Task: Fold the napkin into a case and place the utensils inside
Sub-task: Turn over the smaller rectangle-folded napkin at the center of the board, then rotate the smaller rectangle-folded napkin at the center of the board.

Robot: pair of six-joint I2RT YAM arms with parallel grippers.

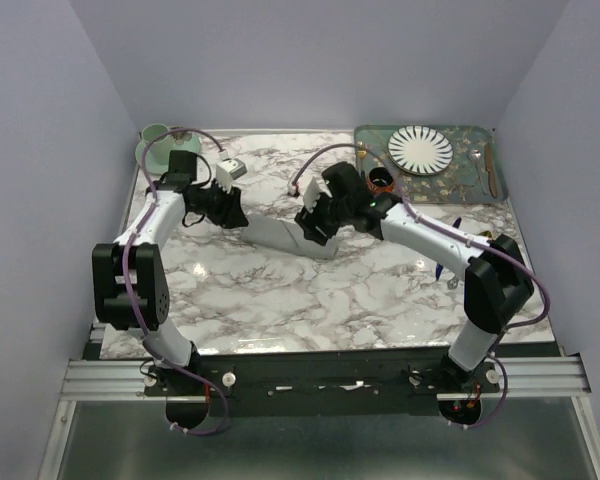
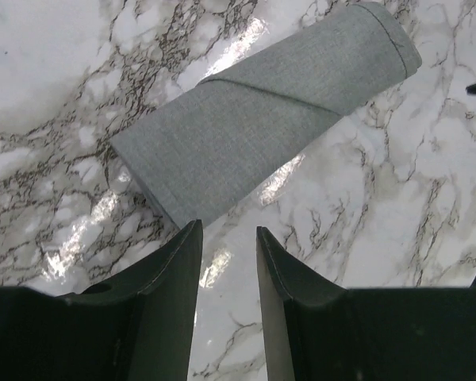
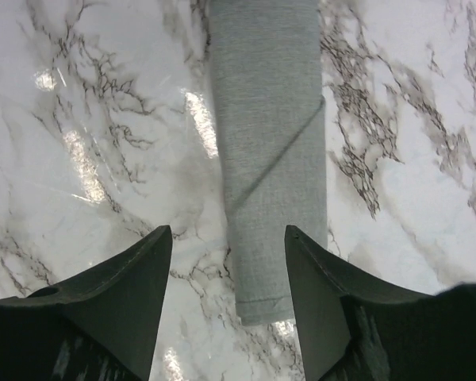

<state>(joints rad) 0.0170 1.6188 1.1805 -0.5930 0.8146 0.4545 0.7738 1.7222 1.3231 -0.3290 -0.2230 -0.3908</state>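
Observation:
The napkin lies folded as a narrow grey case [image 1: 280,237] on the marble table, between my two grippers. In the left wrist view the case [image 2: 262,119] lies flat just beyond my left gripper [image 2: 228,238], whose jaws are a little apart and empty. In the right wrist view one end of the case [image 3: 270,143] lies under my wide-open, empty right gripper [image 3: 228,234]. From above, the left gripper [image 1: 235,212] is at the case's left end and the right gripper [image 1: 312,228] at its right end. A blue-handled utensil [image 1: 440,268] shows partly beside the right arm.
A green patterned tray [image 1: 480,185] at the back right holds a striped plate [image 1: 420,149] and utensils [image 1: 493,170]. A small orange-brown cup [image 1: 380,180] stands on the tray. A mint cup [image 1: 152,143] stands at the back left.

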